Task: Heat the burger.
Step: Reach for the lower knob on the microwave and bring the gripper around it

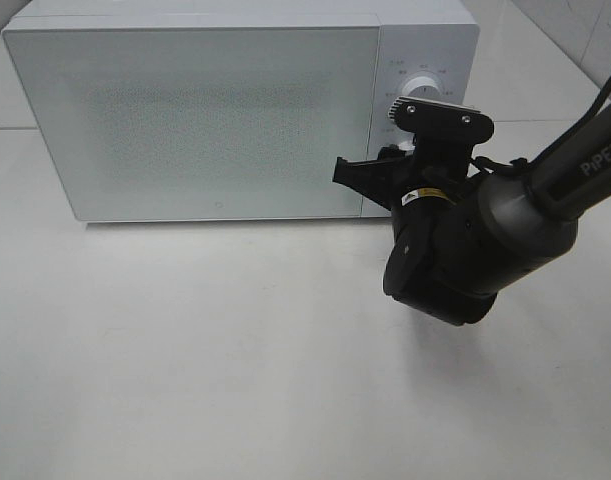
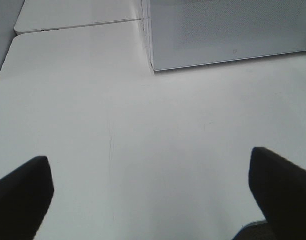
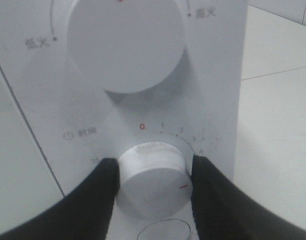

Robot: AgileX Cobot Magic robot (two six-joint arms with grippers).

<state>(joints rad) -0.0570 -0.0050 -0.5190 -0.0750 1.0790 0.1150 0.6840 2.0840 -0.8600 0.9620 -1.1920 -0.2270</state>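
White tabletop (image 1: 235,350) holds a shut microwave (image 1: 185,120); right claw (image 3: 154,171) pinches its timer knob (image 3: 153,187), left claw (image 2: 147,167) spread.

The boxy white microwave (image 1: 195,120) across the upper part of the high view has a smooth, satin shell. Its door panel (image 1: 185,110) looks frosted and finely speckled with dots. The white tabletop (image 1: 185,350) filling the lower frame is smooth and matt, with faint hairline scratches in the left wrist view. The dark grey right arm (image 1: 465,250), centre right, is hard plastic with a dull sheen. The black fingers (image 3: 87,205) of the right gripper (image 3: 154,170) and those of the left gripper (image 2: 150,195) look matt. The small round white plastic timer dial (image 3: 153,187) is smooth with a scuffed face, and the larger white dial (image 3: 125,40) is clean satin.
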